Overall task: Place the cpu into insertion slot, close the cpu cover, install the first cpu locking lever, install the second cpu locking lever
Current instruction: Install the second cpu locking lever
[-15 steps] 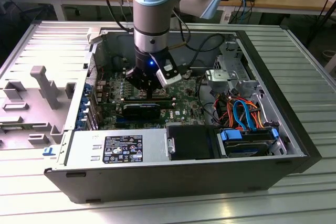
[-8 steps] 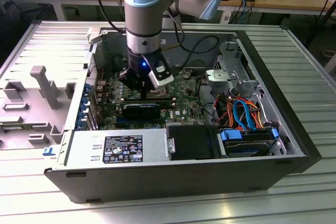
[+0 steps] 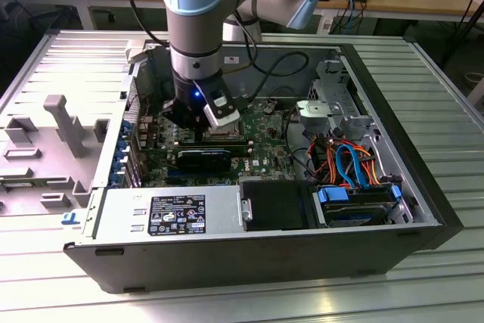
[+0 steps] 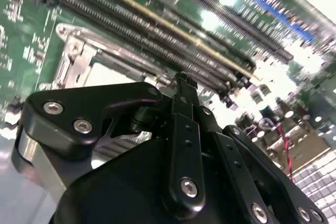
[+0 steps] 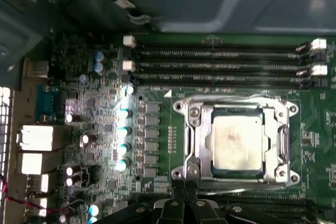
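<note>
cpu (image 5: 235,138): seated in the insertion slot (image 5: 237,177), silvery top showing.
cpu cover (image 5: 282,140): down flat, framing the chip.
hand (image 5: 184,186): fingers pressed together, gripping nothing, tips at the socket's edge.
arm (image 3: 195,35): reaching down into the open computer case (image 3: 423,187).
</note>
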`<state>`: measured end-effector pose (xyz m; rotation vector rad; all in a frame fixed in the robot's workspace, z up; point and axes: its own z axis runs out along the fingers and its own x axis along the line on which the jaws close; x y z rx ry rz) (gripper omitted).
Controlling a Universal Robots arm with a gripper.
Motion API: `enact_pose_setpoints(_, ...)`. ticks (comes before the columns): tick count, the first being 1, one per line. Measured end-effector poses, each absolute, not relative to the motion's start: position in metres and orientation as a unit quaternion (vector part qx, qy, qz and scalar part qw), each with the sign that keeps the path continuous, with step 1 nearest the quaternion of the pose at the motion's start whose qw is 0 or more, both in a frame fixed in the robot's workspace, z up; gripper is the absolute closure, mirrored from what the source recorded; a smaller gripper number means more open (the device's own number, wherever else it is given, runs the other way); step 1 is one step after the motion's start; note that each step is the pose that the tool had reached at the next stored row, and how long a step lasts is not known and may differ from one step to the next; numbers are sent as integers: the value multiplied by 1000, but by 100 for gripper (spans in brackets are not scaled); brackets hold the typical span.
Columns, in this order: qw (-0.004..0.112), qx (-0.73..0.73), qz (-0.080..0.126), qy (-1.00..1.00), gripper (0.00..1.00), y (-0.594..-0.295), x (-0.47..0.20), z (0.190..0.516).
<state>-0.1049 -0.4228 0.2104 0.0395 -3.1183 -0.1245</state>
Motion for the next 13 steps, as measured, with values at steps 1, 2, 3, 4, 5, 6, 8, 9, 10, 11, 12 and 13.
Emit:
enact_pose_setpoints(1, 10, 13, -50, -999, 89, -425, -105, 210)
enact_pose_setpoints(2, 10, 13, -54, -998, 89, -427, -105, 210)
enact_pose_setpoints(3, 10, 13, -57, -998, 89, -429, -105, 210)
enact_pose_setpoints(4, 10, 13, -59, -998, 89, -431, -105, 210)
enact_pose_setpoints(5, 10, 13, -61, -998, 89, -433, -105, 210)
enact_pose_setpoints(6, 10, 13, -64, -998, 89, -436, -106, 210)
enact_pose_setpoints(8, 10, 14, -71, -997, 89, -441, -106, 210)
enact_pose_setpoints(9, 10, 14, -74, -997, 89, -442, -106, 210)
enact_pose_setpoints(10, 10, 14, -78, -997, 89, -444, -106, 210)
enact_pose_setpoints(11, 10, 15, -84, -996, 89, -445, -106, 210)
enact_pose_setpoints(12, 10, 15, -88, -996, 89, -447, -106, 210)
enact_pose_setpoints(13, 10, 16, -93, -995, 89, -448, -106, 210)
